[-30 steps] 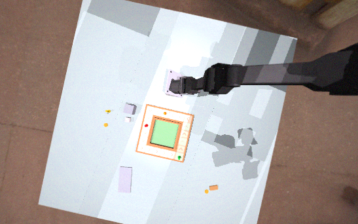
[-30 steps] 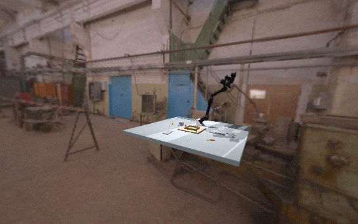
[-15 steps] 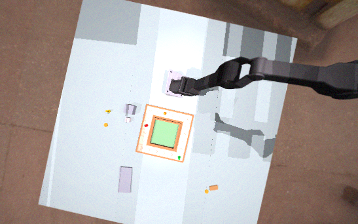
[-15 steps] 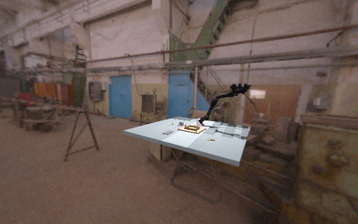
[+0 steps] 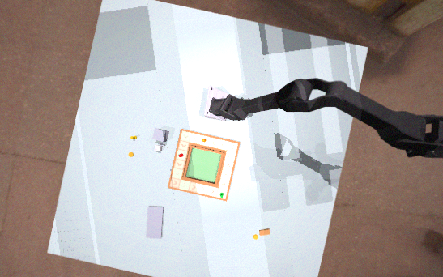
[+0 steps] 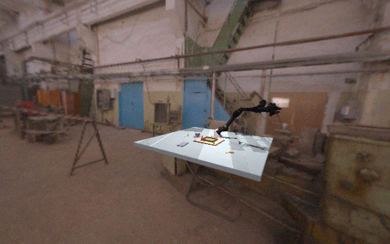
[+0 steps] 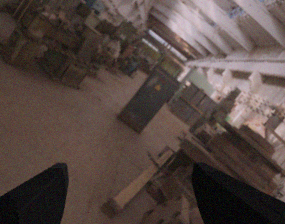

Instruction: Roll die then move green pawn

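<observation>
The board (image 5: 233, 170) has an orange rim and a green-floored tray (image 5: 205, 164) in its middle. The green pawn (image 5: 222, 194) (image 6: 214, 143) stands at the board's lower right corner in the top view. A red pawn (image 5: 181, 155) stands on the left side and an orange pawn (image 5: 204, 140) on the top side. A small white cube (image 5: 158, 148), apparently the die, lies left of the board; its pips are too small to read. No die shows in the tray. My gripper (image 7: 130, 172) (image 6: 278, 109) is open and empty, high above and far right of the board.
A lilac block (image 5: 160, 134) stands beside the white cube. A flat lilac block (image 5: 155, 222) lies lower left. Yellow pieces (image 5: 131, 154) (image 5: 134, 138) lie at left; another (image 5: 255, 236) lies by an orange block (image 5: 264, 232). The arm's base plate (image 5: 214, 93) is above the board.
</observation>
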`<state>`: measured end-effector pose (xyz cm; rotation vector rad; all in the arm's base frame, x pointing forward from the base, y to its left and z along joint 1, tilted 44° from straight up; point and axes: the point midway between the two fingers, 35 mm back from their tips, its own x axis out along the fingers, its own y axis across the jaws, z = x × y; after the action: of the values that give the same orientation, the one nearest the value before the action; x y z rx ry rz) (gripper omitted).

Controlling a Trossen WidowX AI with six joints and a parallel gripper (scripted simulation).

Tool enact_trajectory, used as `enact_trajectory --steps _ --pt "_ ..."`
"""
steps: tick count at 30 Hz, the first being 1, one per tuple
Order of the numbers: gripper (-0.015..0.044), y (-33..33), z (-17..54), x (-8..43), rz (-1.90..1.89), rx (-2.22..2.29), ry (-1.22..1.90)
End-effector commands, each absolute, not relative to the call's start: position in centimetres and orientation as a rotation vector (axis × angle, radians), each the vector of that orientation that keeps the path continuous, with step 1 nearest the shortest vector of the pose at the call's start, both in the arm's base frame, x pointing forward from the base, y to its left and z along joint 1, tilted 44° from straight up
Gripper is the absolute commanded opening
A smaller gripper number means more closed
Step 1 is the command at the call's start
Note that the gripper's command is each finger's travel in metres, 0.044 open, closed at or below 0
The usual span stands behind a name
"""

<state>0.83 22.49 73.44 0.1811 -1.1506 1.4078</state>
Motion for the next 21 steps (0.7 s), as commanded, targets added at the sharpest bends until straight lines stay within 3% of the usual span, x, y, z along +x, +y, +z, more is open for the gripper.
enact_trajectory --steps 1,11,21 --pt "0.0275 27.1 70.8 5.1 1.359 0.049 -1.032" --pt "0.0275 33.3 62.8 18.2 1.186 -0.219 -0.718" --pt "0.0275 33.7 54.0 29.2 1.094 -0.385 -0.451"
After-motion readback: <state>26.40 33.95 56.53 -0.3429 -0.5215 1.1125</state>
